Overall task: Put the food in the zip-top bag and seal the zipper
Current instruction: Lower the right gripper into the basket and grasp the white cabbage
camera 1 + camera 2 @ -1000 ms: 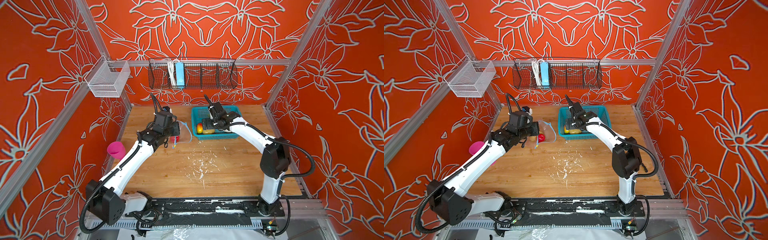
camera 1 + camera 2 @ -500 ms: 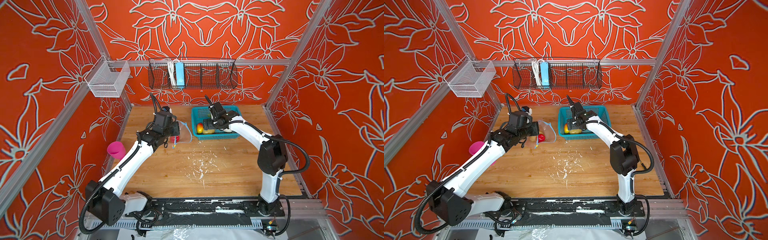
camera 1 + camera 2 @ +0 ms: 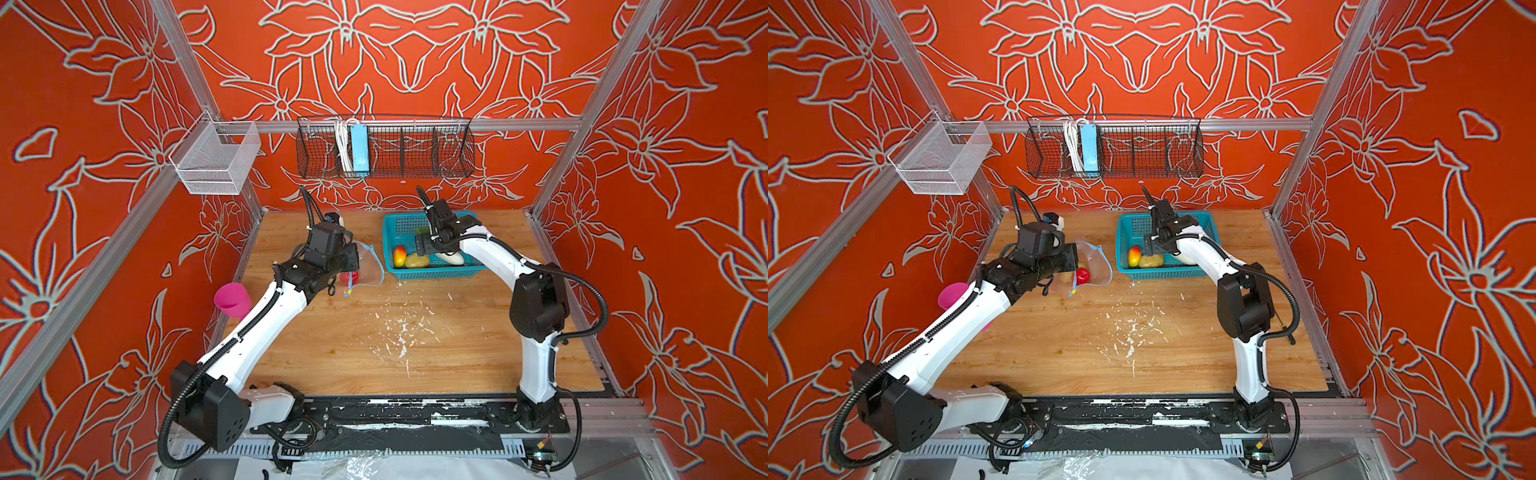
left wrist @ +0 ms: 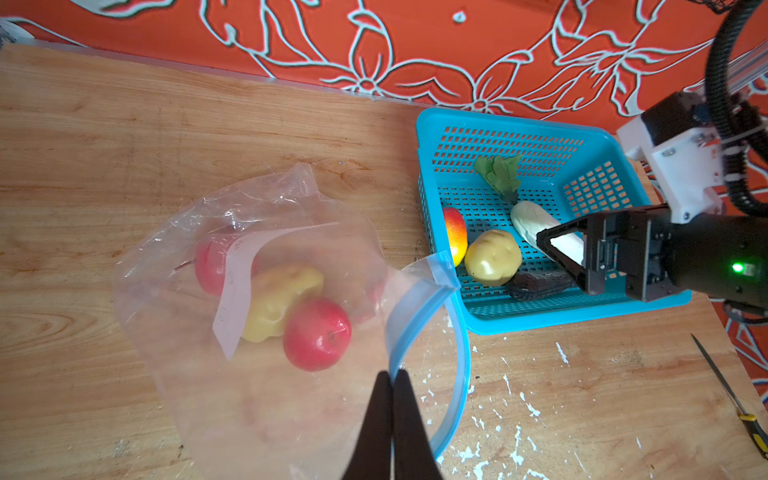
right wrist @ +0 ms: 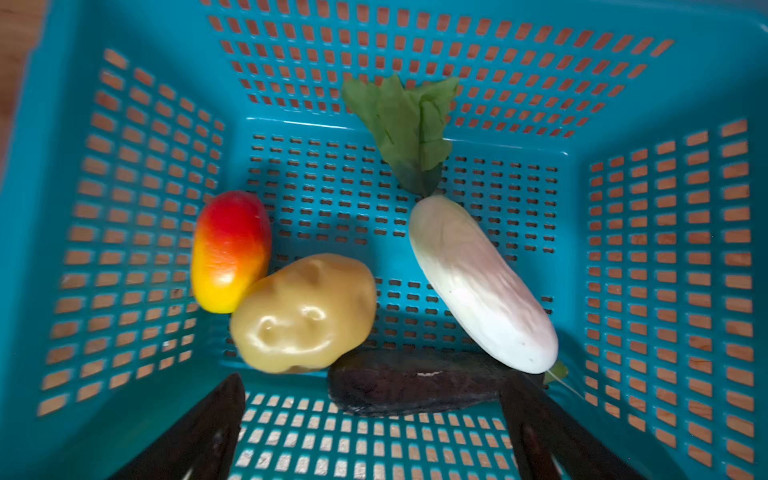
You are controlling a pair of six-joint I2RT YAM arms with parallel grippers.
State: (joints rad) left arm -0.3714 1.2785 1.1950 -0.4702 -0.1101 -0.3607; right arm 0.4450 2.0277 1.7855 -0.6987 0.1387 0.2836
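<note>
left gripper (image 4: 392, 378): pinched shut on the lip of the clear crinkly zip-top bag (image 4: 187, 332), laid beside the teal plastic mesh basket (image 4: 519, 320) | right gripper (image 5: 372, 386): spread wide, empty, over the basket near the yellow-tan potato lump (image 5: 303, 311) | risk: the lump, touching the red-yellow mango (image 5: 228, 249), may be squeezed out sideways if gripped off-centre

Two red balls (image 4: 317, 333) and two yellow potato lumps (image 4: 493, 257). One red-yellow mango (image 5: 230, 249), one white vegetable (image 5: 478, 282), one green leafy piece (image 5: 409, 124), one dark lumpy piece (image 5: 415, 384). That makes three pieces in the single zip-top bag (image 4: 249, 415) and five in the single teal basket (image 4: 540, 309). The bag has one blue zipper (image 4: 415, 318) and one white label (image 4: 230, 307). One screwdriver (image 4: 731, 399) lies on the table (image 3: 457, 353). Also one pink cup (image 3: 232, 300), one black wire basket (image 3: 415, 149) and one white mesh basket (image 3: 212, 162)
</note>
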